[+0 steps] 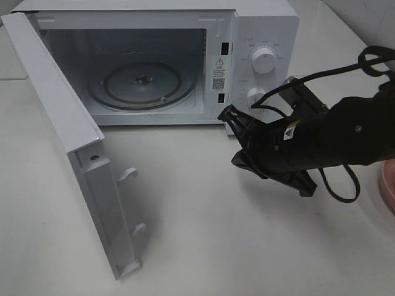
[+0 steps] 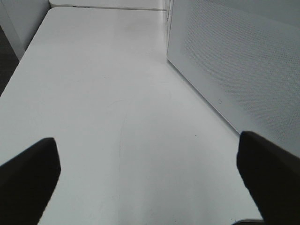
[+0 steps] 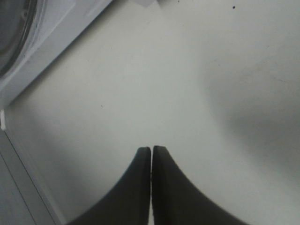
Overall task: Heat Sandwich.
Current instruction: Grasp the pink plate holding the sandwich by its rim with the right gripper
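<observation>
Across the upper part of the exterior high view, a white microwave (image 1: 262, 31) is seen with its door (image 1: 68, 142) swung fully open toward the left of the frame. The round glass turntable (image 1: 143, 83) inside is bare. The sandwich is shown in no view, so the loading step is judged not yet done. At the right edge a curved sliver of a pink plate (image 1: 389, 185) is cut off by the frame; the sandwich may lie there, though that cannot be told. The right gripper (image 1: 227, 117), matte black and hard-edged, is held above the smooth white table (image 1: 203, 240), near the lower round dial (image 1: 256, 97). For the next move the sandwich would have to be reached and those fingers parted.

From the left wrist view, the left gripper (image 2: 146, 143) is seen with its dark fingers (image 2: 28, 178) wide apart over the table, nothing between them. A white, finely dotted panel (image 2: 234, 61), probably the door's outer face, fills the upper right.

From the right wrist view, two black tapered fingers (image 3: 133, 187) are pressed together on nothing, with the microwave's base at upper left.
</observation>
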Robot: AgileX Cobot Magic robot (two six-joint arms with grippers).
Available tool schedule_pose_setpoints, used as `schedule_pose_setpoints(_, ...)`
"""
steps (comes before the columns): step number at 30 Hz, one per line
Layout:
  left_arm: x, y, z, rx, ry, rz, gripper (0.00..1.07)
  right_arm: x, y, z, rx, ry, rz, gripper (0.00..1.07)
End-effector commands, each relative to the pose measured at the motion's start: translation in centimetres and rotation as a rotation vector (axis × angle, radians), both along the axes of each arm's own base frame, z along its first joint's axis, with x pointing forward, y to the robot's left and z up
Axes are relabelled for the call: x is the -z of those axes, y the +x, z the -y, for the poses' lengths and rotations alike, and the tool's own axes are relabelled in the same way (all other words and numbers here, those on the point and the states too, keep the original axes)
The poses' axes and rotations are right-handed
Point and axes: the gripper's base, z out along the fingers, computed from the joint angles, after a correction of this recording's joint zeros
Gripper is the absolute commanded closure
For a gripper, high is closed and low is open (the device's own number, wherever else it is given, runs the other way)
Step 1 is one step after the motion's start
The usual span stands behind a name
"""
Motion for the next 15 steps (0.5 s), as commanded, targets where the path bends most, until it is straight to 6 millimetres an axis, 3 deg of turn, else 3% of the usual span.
schedule_pose_setpoints(1, -0.1, -0.3, 0.0, -0.001, -0.008, 0.029, 0.09, -1.0, -0.8, 0.3, -0.139, -0.099, 0.003, 1.02)
schedule_pose_setpoints(10, -0.1, -0.3, 0.0, -0.001, -0.008, 0.029, 0.09, -2.7, -2.6, 1.7, -0.478, -0.375, 0.029, 1.01)
schedule_pose_setpoints(15, -0.1, -0.3, 0.0, -0.001, -0.008, 0.029, 0.09, -3.2, -4.0, 3.0, -0.660, -0.539, -0.044, 1.01)
